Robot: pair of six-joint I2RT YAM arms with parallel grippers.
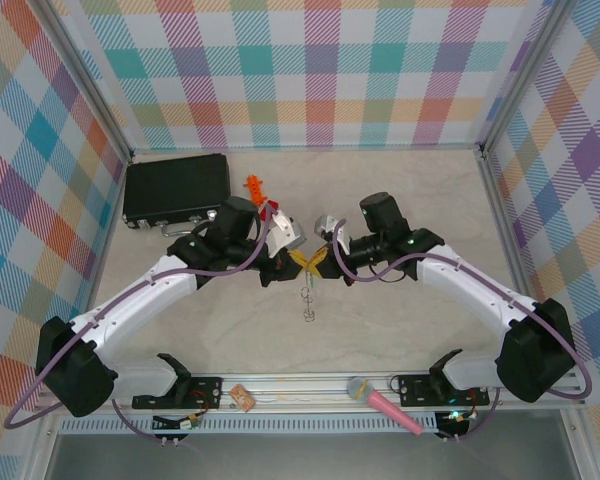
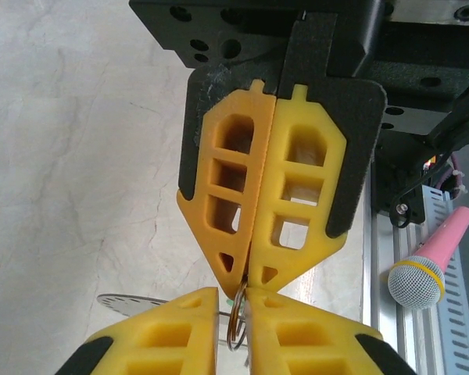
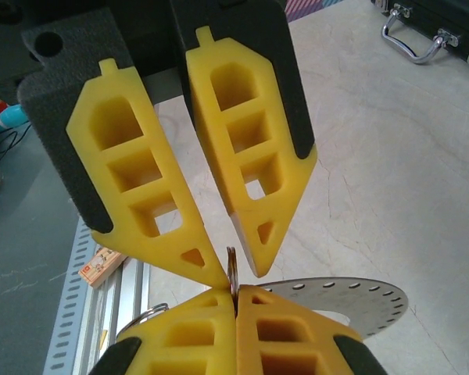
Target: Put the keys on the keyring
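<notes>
Where tips meet, right jaws pinch thin ring [image 2: 234,324], left jaws straddling

Plaid-walled booth over a pale surface

Pastel checked walls [image 1: 320,70] close the far, left and right sides, joined by silver frame posts [image 1: 494,200]. The evenly lit surface [image 1: 400,330] is pale and marble-veined, with a slotted metal rail [image 1: 310,385] along its near edge.

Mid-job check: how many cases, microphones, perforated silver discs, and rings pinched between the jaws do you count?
Black case: 1
Pink microphone: 1
Perforated silver disc: 1
Small metal ring pinched between the jaws: 1
Total: 4
</notes>
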